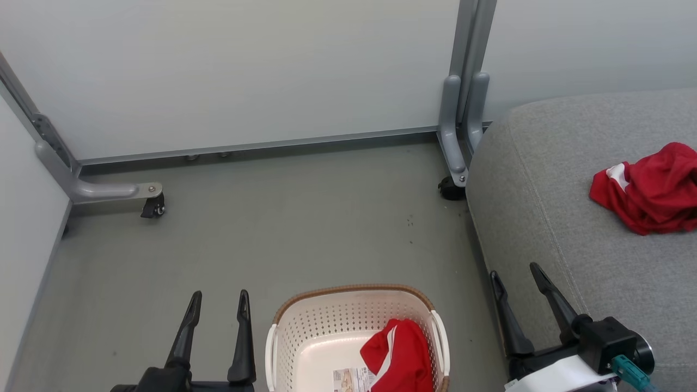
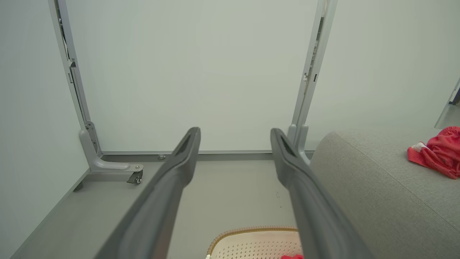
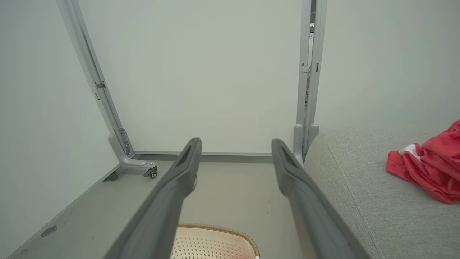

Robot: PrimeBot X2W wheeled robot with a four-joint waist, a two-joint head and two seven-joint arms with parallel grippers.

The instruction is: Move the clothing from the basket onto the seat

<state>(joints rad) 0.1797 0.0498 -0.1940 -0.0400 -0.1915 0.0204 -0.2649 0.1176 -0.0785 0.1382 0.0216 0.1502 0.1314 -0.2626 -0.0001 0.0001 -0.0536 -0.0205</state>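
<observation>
— What's closest to you?
— Your left end effector (image 1: 219, 296) and right end effector (image 1: 514, 271), one on each side of the basket (image 1: 348, 288), both with fingers spread and holding nothing. One red garment (image 1: 400, 354) lies inside the basket, against its right wall.
— And farther out?
— The other red garment (image 1: 653, 188) sits crumpled on the seat (image 1: 544, 218) to your right; the floor (image 1: 299, 218) runs back to a pale partition (image 1: 245, 71)

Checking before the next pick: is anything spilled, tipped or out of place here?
Nothing stands out. The basket stands upright on the floor with one red garment inside; the other red garment lies crumpled on the seat.
</observation>
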